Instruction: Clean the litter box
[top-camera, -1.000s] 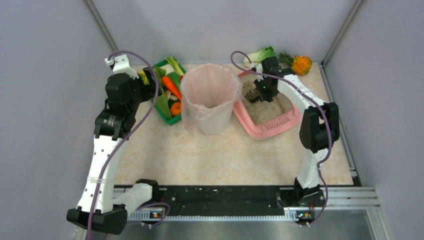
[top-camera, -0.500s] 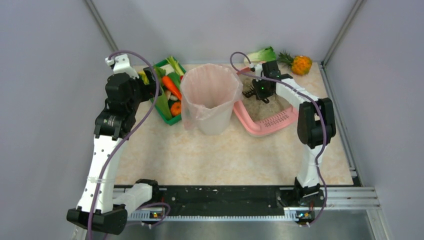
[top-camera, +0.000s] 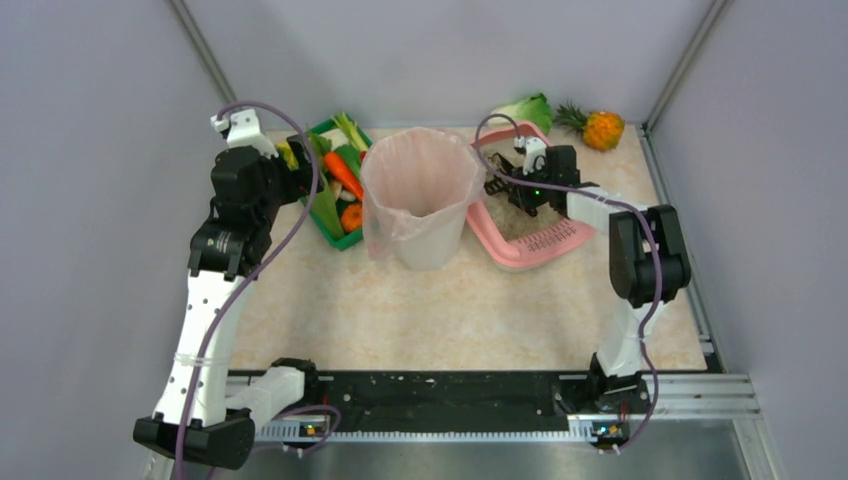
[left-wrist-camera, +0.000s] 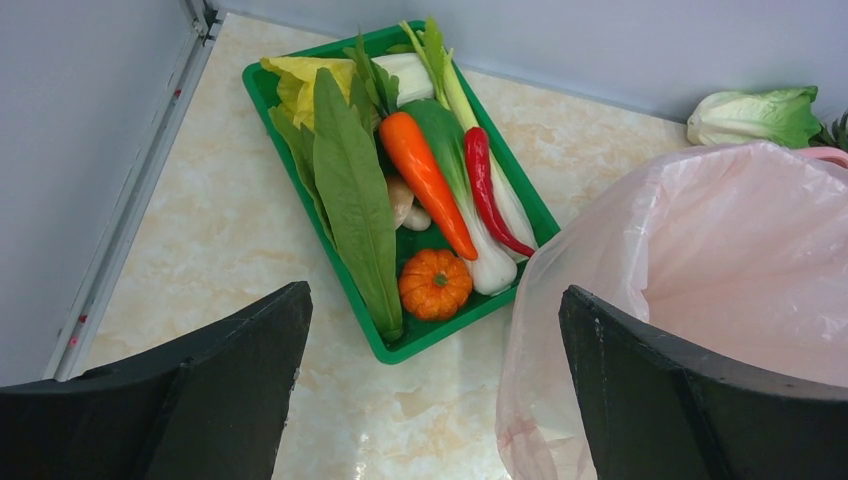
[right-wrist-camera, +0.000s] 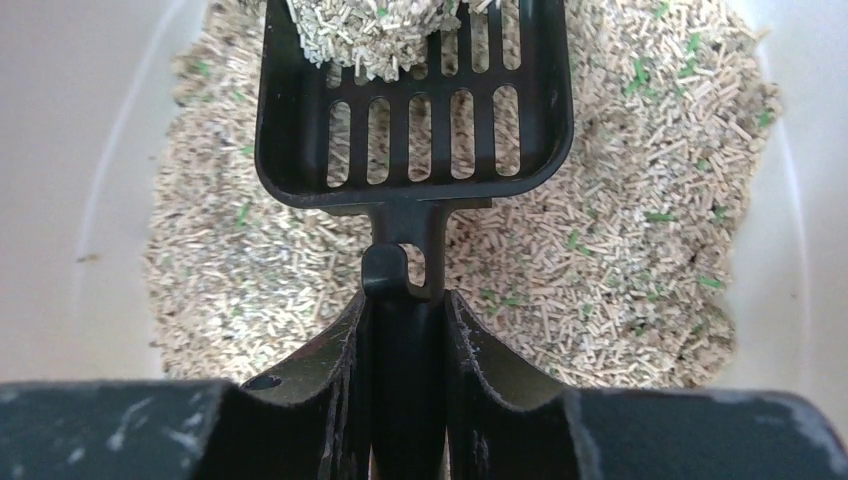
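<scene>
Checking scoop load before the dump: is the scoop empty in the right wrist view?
No, a heap of litter sits at the far end of the black slotted scoop.

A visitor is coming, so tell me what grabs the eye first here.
The black slotted scoop, carrying a clump of litter, hangs over the pink litter box at the back right, with the right gripper jaws shut on its handle. A pink-lined bin stands mid-table, with a green tray of vegetables to its left.

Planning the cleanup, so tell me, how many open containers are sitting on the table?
3: the green vegetable tray at the far left, the pink-lined bin in the middle, and the pink litter box just right of it. None seem hidden.
</scene>
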